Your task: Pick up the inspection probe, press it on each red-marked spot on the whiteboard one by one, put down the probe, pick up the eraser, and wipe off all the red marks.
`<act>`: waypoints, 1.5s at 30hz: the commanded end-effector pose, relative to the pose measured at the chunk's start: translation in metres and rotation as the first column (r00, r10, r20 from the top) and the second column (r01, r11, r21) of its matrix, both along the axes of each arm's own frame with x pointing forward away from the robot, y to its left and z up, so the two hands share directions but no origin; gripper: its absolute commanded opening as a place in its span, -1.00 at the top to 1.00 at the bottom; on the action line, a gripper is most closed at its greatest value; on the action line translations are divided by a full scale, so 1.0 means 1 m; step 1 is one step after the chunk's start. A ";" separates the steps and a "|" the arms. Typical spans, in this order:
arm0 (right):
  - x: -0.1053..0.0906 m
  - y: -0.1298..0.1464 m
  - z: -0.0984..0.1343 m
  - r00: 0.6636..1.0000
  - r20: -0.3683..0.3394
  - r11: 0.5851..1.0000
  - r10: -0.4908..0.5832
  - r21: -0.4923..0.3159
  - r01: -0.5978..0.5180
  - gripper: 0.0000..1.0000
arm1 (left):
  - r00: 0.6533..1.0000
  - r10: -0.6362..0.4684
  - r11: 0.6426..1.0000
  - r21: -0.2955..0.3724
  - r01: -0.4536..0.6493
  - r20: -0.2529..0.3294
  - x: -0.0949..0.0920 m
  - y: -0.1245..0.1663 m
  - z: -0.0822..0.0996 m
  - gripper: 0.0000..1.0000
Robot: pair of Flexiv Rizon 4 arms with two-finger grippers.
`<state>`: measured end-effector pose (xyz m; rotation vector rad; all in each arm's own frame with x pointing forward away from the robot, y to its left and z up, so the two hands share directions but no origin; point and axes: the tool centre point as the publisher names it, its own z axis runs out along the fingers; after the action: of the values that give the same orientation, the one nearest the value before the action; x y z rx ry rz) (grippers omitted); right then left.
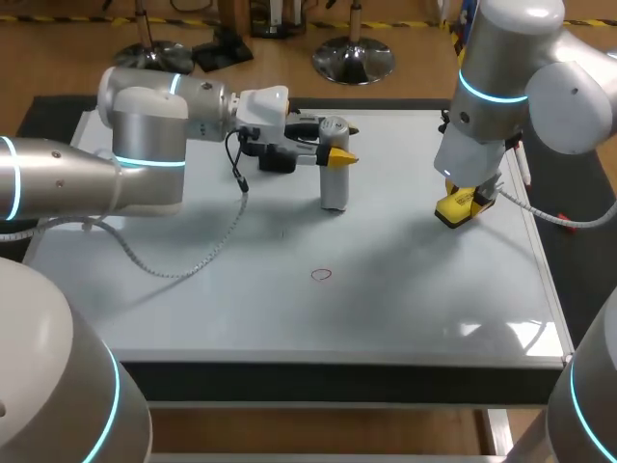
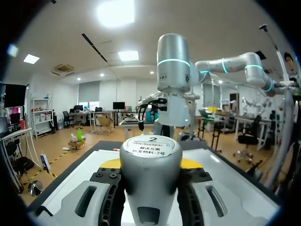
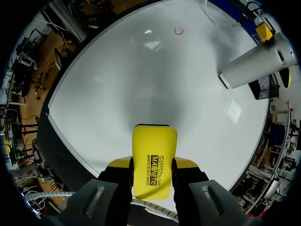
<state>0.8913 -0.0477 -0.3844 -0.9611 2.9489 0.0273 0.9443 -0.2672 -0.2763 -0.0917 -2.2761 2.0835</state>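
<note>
In the right hand (image 3: 151, 165), the eraser (image 3: 154, 146).

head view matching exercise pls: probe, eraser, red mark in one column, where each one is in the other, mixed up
1 probe
2 eraser
3 red mark

a held in the right hand
b alone on the whiteboard, nothing touching it
c held in the left hand

Pairs: 1-c, 2-a, 3-b

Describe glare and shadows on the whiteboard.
Head view: glare on the whiteboard near its front right corner, shadow under the left arm. Right wrist view: glare beside the red mark, shadow ahead of the eraser. Left wrist view: probe hides most.
</note>
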 end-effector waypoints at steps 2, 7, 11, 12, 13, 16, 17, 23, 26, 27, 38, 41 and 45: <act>0.000 0.000 0.000 1.000 0.000 1.000 0.001 -0.003 -0.001 1.00 | 1.000 0.006 1.000 0.014 -0.006 0.002 0.000 0.000 0.001 1.00; 0.000 0.000 0.000 1.000 0.000 1.000 0.001 -0.003 -0.001 1.00 | 1.000 0.006 1.000 0.014 -0.006 0.002 0.000 0.000 0.001 1.00; 0.000 0.000 0.000 1.000 0.000 1.000 0.001 -0.003 -0.001 1.00 | 1.000 0.006 1.000 0.014 -0.006 0.002 0.000 0.000 0.001 1.00; 0.000 0.000 0.000 1.000 0.000 1.000 0.001 -0.003 -0.001 1.00 | 1.000 0.006 1.000 0.014 -0.006 0.002 0.000 0.000 0.001 1.00; 0.000 0.000 0.000 1.000 0.000 1.000 0.001 -0.003 -0.001 1.00 | 1.000 0.006 1.000 0.014 -0.006 0.002 0.000 0.000 0.001 1.00; 0.000 0.000 0.000 1.000 0.000 1.000 0.001 -0.003 -0.001 1.00 | 1.000 0.006 1.000 0.014 -0.006 0.002 0.000 0.000 0.001 1.00; 0.000 0.000 0.000 1.000 0.000 1.000 0.001 -0.003 -0.001 1.00 | 1.000 0.006 1.000 0.014 -0.006 0.002 0.000 0.000 0.001 1.00; 0.000 0.000 0.000 1.000 0.000 1.000 0.001 -0.003 -0.001 1.00 | 1.000 0.006 1.000 0.014 -0.006 0.002 0.000 0.000 0.001 1.00; 0.000 0.000 0.000 1.000 0.000 1.000 0.001 -0.003 -0.001 1.00 | 1.000 0.006 1.000 0.014 -0.006 0.002 0.000 0.000 0.001 1.00; 0.000 0.000 0.000 1.000 0.000 1.000 0.001 -0.003 -0.001 1.00 | 1.000 0.006 1.000 0.014 -0.006 0.002 0.000 0.000 0.001 1.00; 0.000 0.000 0.000 1.000 0.000 1.000 0.001 -0.003 -0.001 1.00 | 0.999 -0.052 0.998 0.031 0.052 0.002 0.006 0.001 0.007 1.00; 0.000 0.000 0.000 1.000 0.000 1.000 0.001 -0.003 -0.001 1.00 | 0.996 -0.090 0.995 0.033 0.089 0.011 0.010 -0.002 0.013 1.00; 0.000 0.000 0.000 1.000 0.000 1.000 0.001 -0.003 -0.001 1.00 | 0.990 -0.140 0.989 0.041 0.140 0.016 0.019 -0.006 0.017 1.00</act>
<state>0.8913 -0.0477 -0.3845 -0.9610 2.9488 0.0273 0.9497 -0.2692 -0.2609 -0.1988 -2.2915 2.0222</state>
